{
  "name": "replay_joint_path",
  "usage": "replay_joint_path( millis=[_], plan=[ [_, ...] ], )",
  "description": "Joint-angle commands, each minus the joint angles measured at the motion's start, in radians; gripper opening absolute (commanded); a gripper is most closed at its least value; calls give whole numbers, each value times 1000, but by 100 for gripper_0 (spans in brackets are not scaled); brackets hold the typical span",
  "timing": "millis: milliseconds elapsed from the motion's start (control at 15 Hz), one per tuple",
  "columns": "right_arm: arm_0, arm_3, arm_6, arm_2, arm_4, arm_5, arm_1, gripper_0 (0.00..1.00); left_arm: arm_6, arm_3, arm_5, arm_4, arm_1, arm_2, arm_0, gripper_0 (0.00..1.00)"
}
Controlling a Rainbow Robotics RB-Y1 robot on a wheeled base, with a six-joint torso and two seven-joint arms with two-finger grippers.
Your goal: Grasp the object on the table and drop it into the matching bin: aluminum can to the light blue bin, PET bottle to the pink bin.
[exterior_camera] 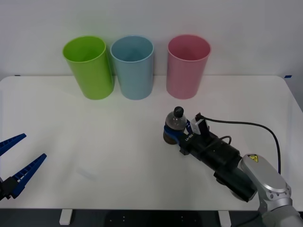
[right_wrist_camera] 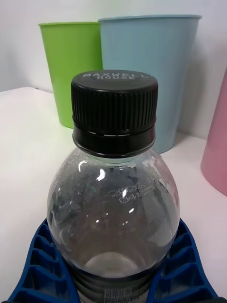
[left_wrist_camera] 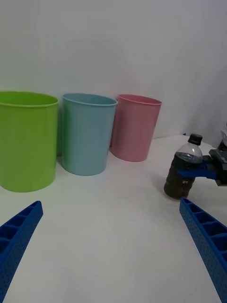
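Our right hand [exterior_camera: 176, 134] pinches the bottle [exterior_camera: 174, 126] upright on the bench [exterior_camera: 118, 142], near the pink bin [exterior_camera: 187, 66]; our left hand [exterior_camera: 16, 165] waits spread. We judge that the grip is around its middle.

Right arm reaching forward and leftward from the near right, low over the table; right gripper [exterior_camera: 173, 133] with blue ribbed fingers [right_wrist_camera: 35, 270] closed around the PET bottle [exterior_camera: 175, 126] at its middle, bottle upright. A black cable loops from the wrist. Left gripper [exterior_camera: 15, 161] at the near left edge, fingers [left_wrist_camera: 19, 233] spread wide, holding nothing.
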Motion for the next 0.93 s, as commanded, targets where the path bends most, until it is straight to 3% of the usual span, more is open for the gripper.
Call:
replay_joint_path(
  millis=[67, 533, 933],
  plan=[
    [3, -38, -58, -1, 2, 5, -14, 0, 0, 0, 0, 0, 0, 0, 0, 100],
    [6, -206, -296, -32, 12, 7, -94, 0, 0, 0, 0, 0, 0, 0, 0, 100],
    [7, -363, -486, -89, 12, 2, -206, 0, 0, 0, 0, 0, 0, 0, 0, 100]
  ],
)
